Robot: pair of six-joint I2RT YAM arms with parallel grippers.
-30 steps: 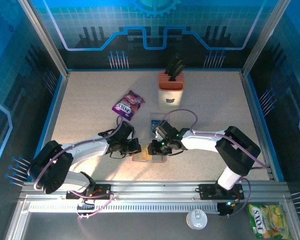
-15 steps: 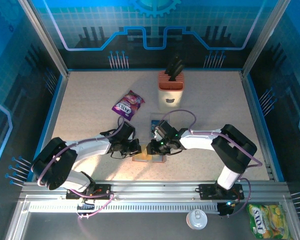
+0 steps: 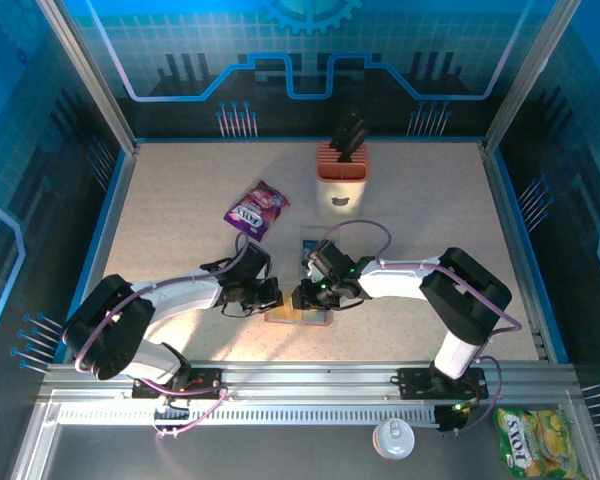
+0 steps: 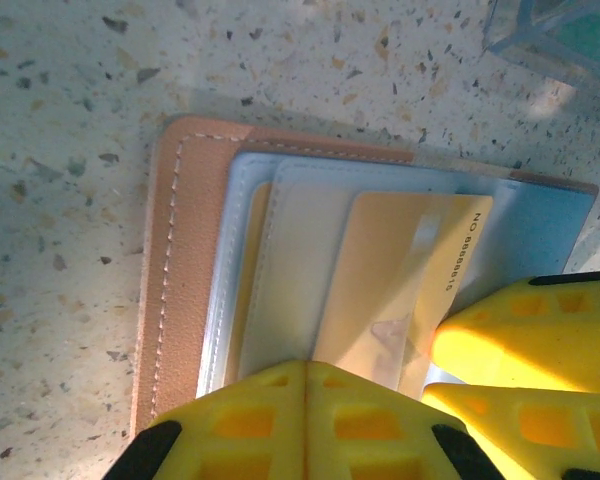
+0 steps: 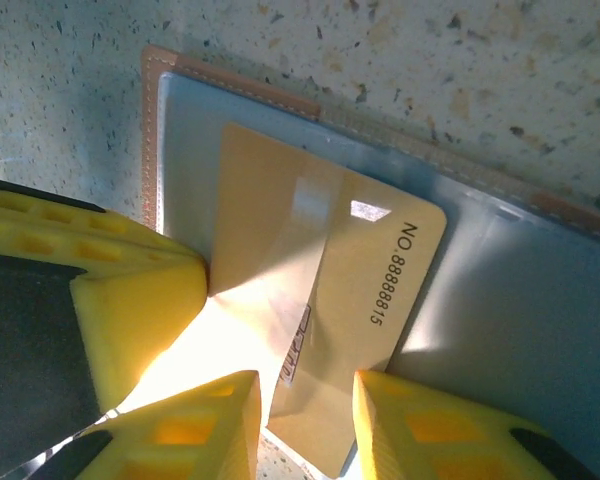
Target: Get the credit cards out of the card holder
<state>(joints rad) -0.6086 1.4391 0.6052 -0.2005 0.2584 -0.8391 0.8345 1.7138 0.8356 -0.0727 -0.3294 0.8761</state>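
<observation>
Card (image 5: 310, 260) lies partly out of the open holder (image 4: 180, 290), its long axis running slightly askew away from the right gripper (image 5: 308, 405) part open around its near corner, while the left gripper (image 4: 305, 400), pressed together, bears on the holder alongside.

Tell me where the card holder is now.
Top view: the card holder lies open at the table's near centre, under the left gripper and the right gripper, which is still part open at a credit card.
</observation>
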